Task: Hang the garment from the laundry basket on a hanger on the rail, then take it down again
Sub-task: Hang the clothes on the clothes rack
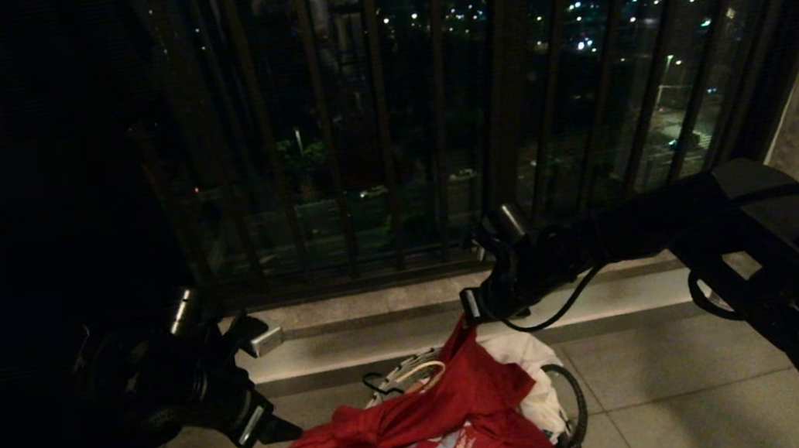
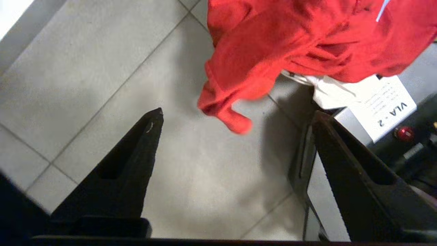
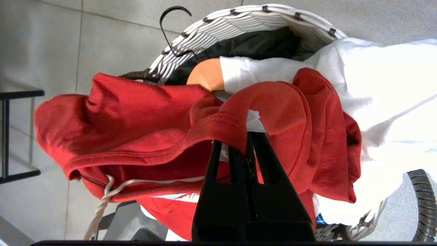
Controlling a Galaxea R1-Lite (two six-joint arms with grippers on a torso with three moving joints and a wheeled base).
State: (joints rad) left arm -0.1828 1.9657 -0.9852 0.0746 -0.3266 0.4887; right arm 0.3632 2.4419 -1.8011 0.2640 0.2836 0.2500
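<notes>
The red garment lies heaped over the white-rimmed laundry basket on the tiled floor. My right gripper is shut on a folded red edge of the garment, just above the basket. A twisted white drawstring hangs from the red cloth. My left gripper hangs left of the basket, open and holding nothing. In the left wrist view its jaws stand wide over bare tile, and a corner of the garment dangles beyond the tips. The rail is out of view.
A white T-shirt, a black garment and a wooden hanger with a black hook fill the basket. Dark balcony bars and a stone ledge stand behind. My base with a white label is close by.
</notes>
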